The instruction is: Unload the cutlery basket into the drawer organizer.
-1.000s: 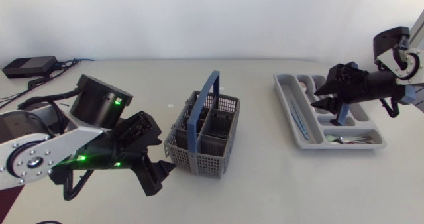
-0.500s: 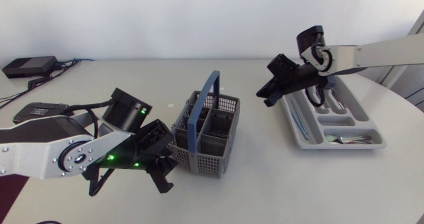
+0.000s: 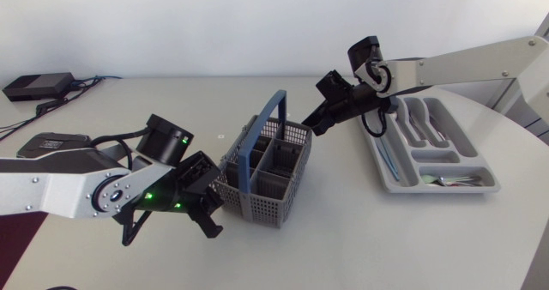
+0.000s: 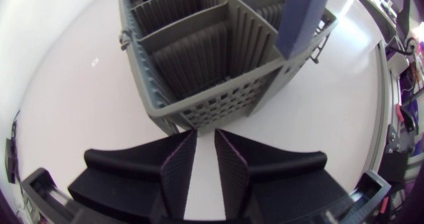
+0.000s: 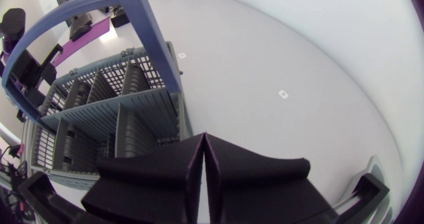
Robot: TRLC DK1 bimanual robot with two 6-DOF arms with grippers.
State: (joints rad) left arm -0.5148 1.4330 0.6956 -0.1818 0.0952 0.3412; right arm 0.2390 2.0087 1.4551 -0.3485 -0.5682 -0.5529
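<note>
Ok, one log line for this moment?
left pincer: slightly open, beside basket | right pincer: shut, empty, by basket handle | organizer: cutlery inside

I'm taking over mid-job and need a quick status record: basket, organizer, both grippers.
basket: upright mid-table, blue handle raised; no cutlery visible in the compartments shown
organizer: on the table towards the right arm's side, cutlery in several compartments
left gripper: low at a basket corner, fingers narrowly apart, holding nothing
right gripper: at the basket's far corner by the handle, fingers together, empty
</note>
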